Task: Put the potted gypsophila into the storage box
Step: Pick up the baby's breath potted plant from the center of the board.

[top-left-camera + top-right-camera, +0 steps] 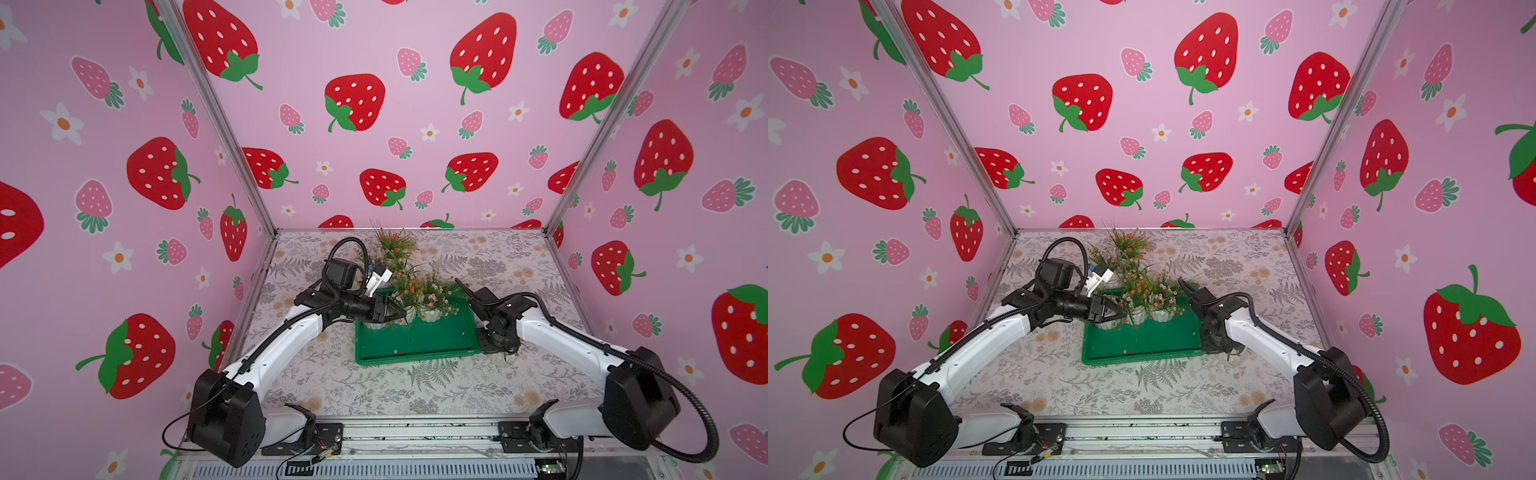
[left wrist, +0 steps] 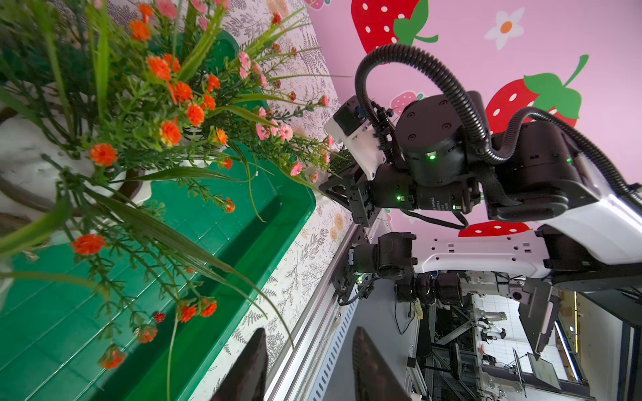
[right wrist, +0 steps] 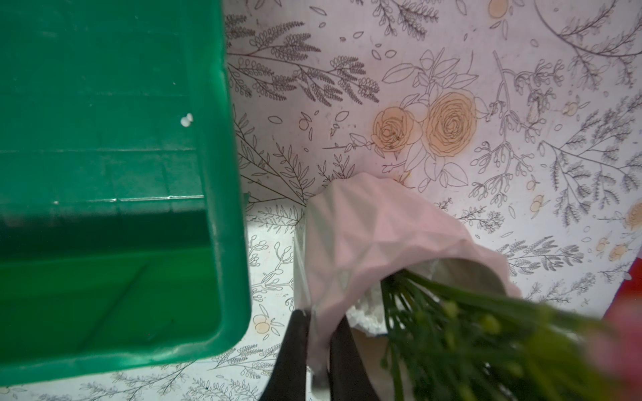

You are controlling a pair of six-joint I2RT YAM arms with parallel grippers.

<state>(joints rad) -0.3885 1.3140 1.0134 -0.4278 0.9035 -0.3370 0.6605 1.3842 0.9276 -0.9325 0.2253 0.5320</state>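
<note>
Lettering [image 2: 436, 205] behind right end effector [image 3: 318, 350] gripping potted gypsophila [image 3: 375, 243] is illegible

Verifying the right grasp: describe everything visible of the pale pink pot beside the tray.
The pink pot is pale, faceted, ceramic-looking, holding green stems in white filler. It sits on the floral table just outside the green tray's corner, not touching it. The right tool pinches its rim wall, one finger inside, one outside.
</note>
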